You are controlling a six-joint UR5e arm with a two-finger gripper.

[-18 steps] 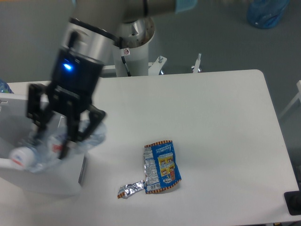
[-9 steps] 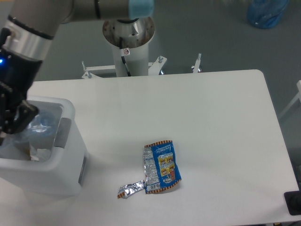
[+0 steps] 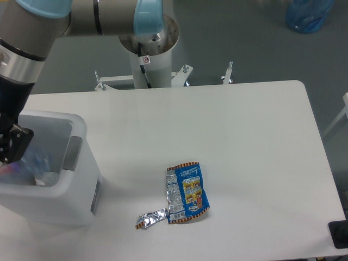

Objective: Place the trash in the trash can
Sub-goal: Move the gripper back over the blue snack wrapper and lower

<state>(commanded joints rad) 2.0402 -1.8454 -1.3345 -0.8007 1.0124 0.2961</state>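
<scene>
White table (image 3: 228, 119): arm reaches over trash can (image 3: 76, 163); fingers (image 3: 13, 142) cropped, grip unclear.

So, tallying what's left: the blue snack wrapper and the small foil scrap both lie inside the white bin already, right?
No. The camera view shows the blue snack wrapper and the small foil scrap both lying on the table, to the right of the white bin, not inside it.
</scene>
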